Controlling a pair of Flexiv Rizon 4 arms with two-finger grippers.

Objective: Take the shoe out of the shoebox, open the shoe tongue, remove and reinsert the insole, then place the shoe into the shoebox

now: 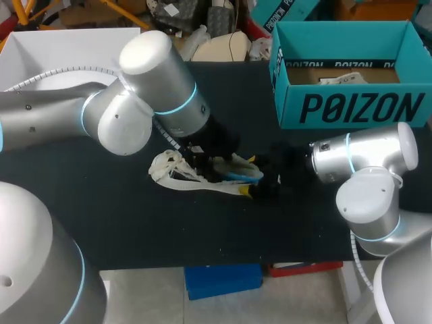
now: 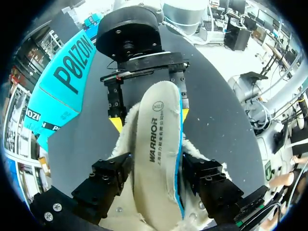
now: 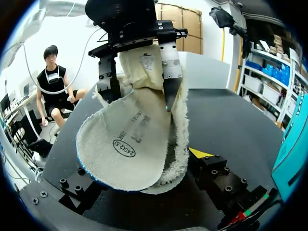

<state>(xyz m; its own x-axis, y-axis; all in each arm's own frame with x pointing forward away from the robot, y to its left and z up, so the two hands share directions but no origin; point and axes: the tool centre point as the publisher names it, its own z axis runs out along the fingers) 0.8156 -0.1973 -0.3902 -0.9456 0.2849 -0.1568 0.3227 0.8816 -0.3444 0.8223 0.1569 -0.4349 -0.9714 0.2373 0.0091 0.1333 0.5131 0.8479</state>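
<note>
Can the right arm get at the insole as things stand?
Likely yes: the insole juts out of the shoe toward the right gripper; the left gripper is part open around the insole farther back, clear of that end.

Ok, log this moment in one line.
shoe on table, outside shoebox | insole partly out | left fingers part open around insole | right arm at insole's end

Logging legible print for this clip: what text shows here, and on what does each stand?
"POIZON": shoebox front wall, large dark letters.
"WARRIOR": insole, left wrist view.
"240(2.5)": oval stamp on the insole, right wrist view.
Too small to read: the line under "WARRIOR"; the shoe's tag.
</note>
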